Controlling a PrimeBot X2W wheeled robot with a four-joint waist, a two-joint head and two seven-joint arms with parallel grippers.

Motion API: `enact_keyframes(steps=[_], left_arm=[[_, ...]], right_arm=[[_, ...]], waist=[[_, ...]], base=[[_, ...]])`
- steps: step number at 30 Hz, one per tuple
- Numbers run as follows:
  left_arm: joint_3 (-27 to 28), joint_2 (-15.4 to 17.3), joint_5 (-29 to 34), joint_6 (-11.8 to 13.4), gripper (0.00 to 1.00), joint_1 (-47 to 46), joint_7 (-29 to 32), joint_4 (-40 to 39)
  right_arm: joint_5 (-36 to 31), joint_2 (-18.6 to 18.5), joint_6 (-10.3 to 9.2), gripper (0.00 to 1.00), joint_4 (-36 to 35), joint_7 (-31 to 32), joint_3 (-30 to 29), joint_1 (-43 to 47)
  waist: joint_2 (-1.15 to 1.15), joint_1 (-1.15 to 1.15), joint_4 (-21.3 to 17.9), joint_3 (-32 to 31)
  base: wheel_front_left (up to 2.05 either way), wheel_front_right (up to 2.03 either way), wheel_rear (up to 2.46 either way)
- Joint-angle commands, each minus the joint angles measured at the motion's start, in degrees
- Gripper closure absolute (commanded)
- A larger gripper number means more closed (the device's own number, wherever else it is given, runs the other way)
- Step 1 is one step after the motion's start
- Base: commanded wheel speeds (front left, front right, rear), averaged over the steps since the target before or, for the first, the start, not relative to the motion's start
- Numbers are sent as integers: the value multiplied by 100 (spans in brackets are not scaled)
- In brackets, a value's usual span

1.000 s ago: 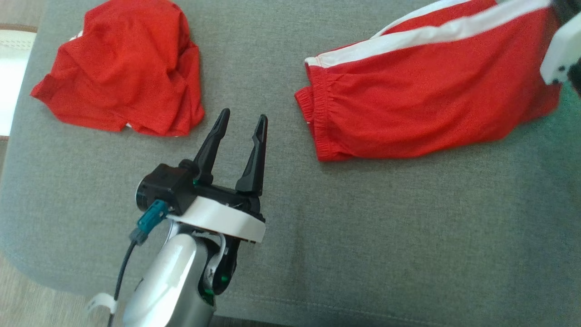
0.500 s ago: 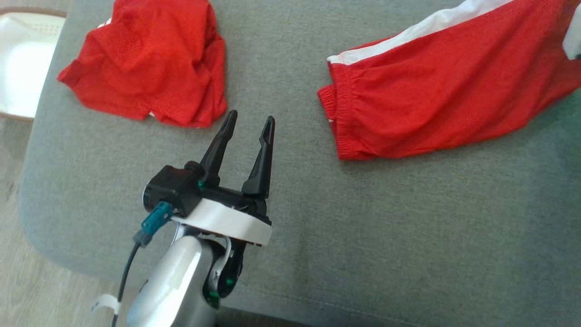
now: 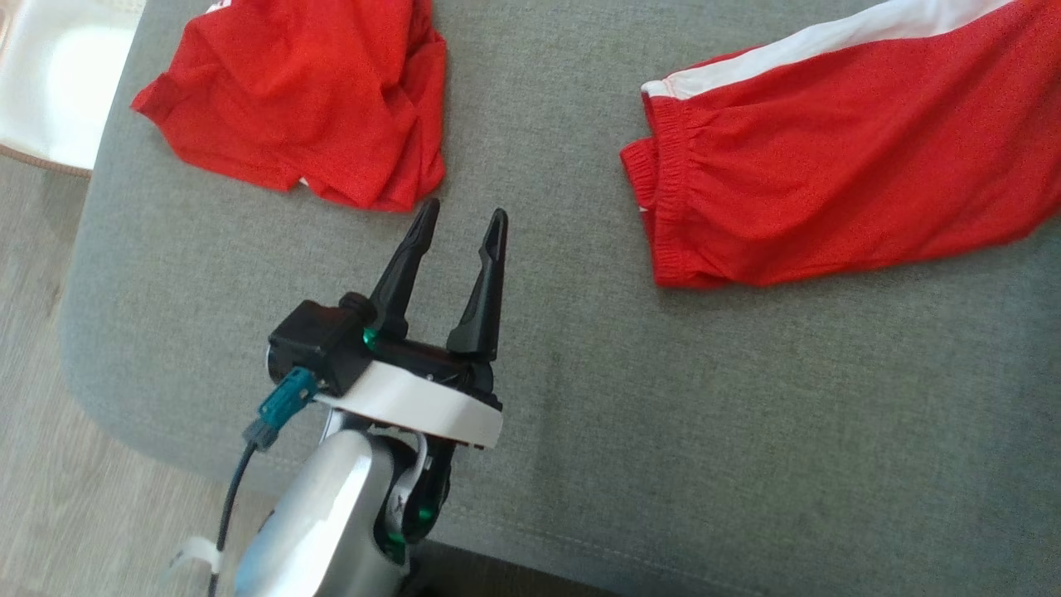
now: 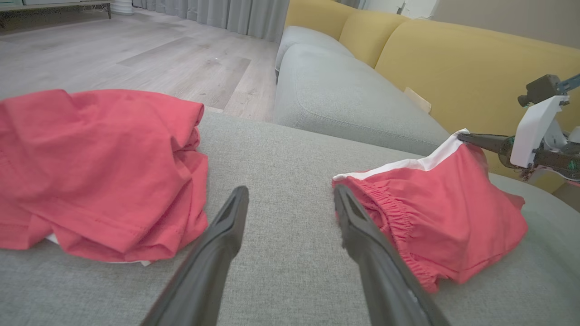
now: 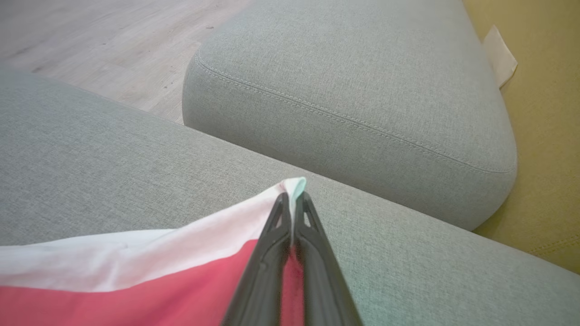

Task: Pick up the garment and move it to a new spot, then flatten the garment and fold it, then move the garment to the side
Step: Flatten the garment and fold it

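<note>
The garment (image 3: 829, 182) is a pair of red shorts with a white side stripe, lying on the grey cushion at the right of the head view. My right gripper (image 5: 293, 195) is shut on the white-striped corner of the garment (image 5: 136, 271). In the left wrist view, the right gripper (image 4: 462, 136) holds that corner raised, so the garment (image 4: 435, 213) slopes down to its elastic waistband. My left gripper (image 3: 464, 209) is open and holds nothing, hovering over bare cushion left of the waistband. In its own view, the left gripper (image 4: 290, 190) points between the two red cloths.
A second red cloth (image 3: 307, 99) lies crumpled at the cushion's far left (image 4: 90, 167). The grey cushion (image 3: 663, 414) has a rounded front-left edge, with wood floor (image 3: 41, 414) beyond it. A white object (image 3: 50, 75) sits at the top left. Another grey cushion (image 5: 362, 81) and the yellow backrest (image 4: 453, 59) stand behind.
The head camera has turned, so both cloths and the cushion sit further right in the picture. The right arm's white mount has left the picture's right edge. Both grippers keep their states.
</note>
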Motion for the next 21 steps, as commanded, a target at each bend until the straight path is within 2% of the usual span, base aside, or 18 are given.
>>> enact_keyframes(steps=[1, 7, 8, 15, 21], left_arm=[[125, 41, -31, 41, 0, -169, -70, -207], [63, 41, -85, 83, 0, -252, -70, -249], [57, 41, -91, 89, 0, -264, -70, -251], [70, 41, -76, 107, 0, -311, -70, -203], [199, 41, 31, 60, 0, -282, -70, -105]], right_arm=[[-59, -74, -4, 100, -51, -85, 56, -137], [-62, -46, -4, 98, 213, -130, 104, -199], [-57, -29, -4, 0, 242, -143, 123, -191], [38, 97, -4, 0, 367, -204, 236, -115], [271, 192, -4, 0, 371, -435, 253, 1]], waist=[[0, 0, 32, 53], [0, 0, 74, 189], [0, 0, 74, 204], [0, 0, -10, 178], [0, 0, -236, -153]], base=[[0, 0, 0], [0, 0, 0], [0, 0, 0], [0, 0, 0], [0, 0, 0]])
